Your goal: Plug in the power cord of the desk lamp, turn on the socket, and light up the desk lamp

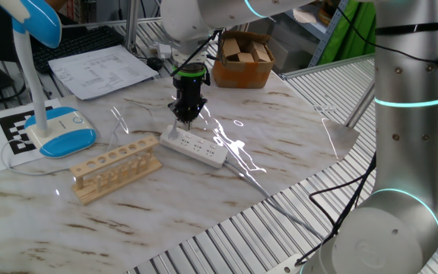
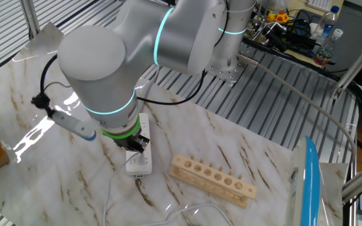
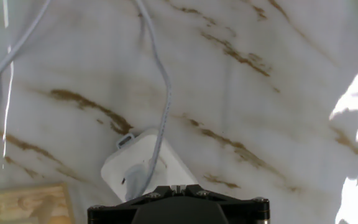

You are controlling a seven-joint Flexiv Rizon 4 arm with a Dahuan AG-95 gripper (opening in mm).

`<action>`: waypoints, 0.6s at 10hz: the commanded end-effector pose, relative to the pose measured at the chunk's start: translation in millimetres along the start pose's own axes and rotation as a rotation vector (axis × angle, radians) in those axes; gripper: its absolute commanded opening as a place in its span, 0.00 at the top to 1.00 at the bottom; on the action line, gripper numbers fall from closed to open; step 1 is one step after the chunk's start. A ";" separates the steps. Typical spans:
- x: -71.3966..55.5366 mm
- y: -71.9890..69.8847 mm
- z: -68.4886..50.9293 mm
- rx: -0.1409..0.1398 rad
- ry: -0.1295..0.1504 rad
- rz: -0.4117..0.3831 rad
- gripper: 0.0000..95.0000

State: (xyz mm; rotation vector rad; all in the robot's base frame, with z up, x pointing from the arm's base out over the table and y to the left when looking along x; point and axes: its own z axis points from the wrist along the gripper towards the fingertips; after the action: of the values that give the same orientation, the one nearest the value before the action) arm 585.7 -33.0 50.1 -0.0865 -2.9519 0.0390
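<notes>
Hand view: cord's in, I think
My gripper is clenched empty over the socket; desk lamp looks unlit.

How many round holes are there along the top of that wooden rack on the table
6, in one row along the wooden rack's top board, seen in the other fixed view. The rack lies on the marble table, beside the socket.

The gripper's black housing covers the near end of the socket, hiding the fingertips (no contact can be judged). The desk lamp is cut off by the other fixed view's edge.
</notes>
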 end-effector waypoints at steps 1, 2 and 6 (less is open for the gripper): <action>1.9 -1.9 -2.3 -0.050 -0.033 0.610 1.00; 2.0 -1.9 -2.4 -0.055 -0.048 0.682 1.00; 2.3 -1.3 -2.7 -0.091 -0.110 0.904 1.00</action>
State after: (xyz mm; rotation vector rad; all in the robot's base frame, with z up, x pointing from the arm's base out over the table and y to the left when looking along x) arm 583.5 -34.0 52.2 -1.0075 -2.8696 0.0419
